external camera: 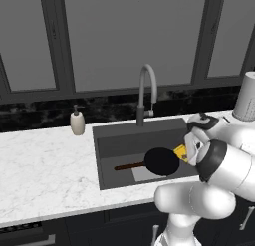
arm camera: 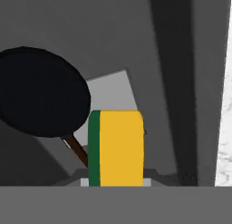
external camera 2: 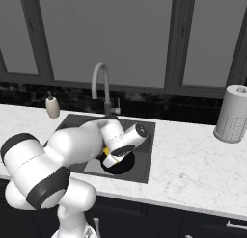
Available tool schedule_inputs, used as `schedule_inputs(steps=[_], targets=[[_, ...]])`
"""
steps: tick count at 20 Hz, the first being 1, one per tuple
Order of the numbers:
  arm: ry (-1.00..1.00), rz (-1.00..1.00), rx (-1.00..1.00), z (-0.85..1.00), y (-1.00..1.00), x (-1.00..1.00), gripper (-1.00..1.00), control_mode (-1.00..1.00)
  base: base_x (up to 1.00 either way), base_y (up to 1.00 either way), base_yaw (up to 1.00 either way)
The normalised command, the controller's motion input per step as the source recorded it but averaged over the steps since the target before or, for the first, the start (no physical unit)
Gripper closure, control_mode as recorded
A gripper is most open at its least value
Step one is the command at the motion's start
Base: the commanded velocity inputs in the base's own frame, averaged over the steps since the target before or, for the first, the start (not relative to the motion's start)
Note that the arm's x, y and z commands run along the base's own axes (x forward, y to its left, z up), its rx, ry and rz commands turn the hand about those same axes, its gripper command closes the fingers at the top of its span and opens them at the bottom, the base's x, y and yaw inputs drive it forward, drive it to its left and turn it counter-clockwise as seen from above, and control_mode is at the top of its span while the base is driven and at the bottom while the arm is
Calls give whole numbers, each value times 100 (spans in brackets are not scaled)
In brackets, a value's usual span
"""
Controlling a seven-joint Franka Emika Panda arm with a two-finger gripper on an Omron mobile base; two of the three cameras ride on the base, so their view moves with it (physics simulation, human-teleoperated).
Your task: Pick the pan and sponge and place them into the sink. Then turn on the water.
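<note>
The black pan (external camera: 162,161) lies on the floor of the dark grey sink (external camera: 119,140), its reddish-brown handle (external camera: 129,166) pointing left. In the hand view the pan (arm camera: 41,98) sits up and to the left, over the lighter square (arm camera: 111,91) of the basin floor. My gripper (external camera: 183,151) hangs over the right part of the basin, shut on the yellow and green sponge (arm camera: 118,148), which is held above the floor beside the pan. The sponge (external camera: 180,152) shows just right of the pan's rim. No water is in view at the arched faucet (external camera: 148,90).
A beige soap dispenser (external camera: 77,123) stands on the white marble counter left of the sink. A paper towel roll (external camera 2: 232,114) stands on the counter at the right. Dark windows run behind the faucet (external camera 2: 100,83).
</note>
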Motion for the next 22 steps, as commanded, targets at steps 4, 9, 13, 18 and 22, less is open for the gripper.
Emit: schedule_inputs(steps=[4, 9, 13, 18, 22], targets=[[0, 0, 0, -31, 2, 45, 100, -100, 0, 0, 0], [0, 0, -1, -33, 11, 46, 100, -100, 0, 0, 0], [0, 0, -4, -39, 14, 40, 100, -100, 0, 0, 0], [5, 1, -8, -46, 8, 35, 100, -100, 0, 0, 0], [6, 3, -4, -46, 0, 33, 100, -100, 0, 0, 0]])
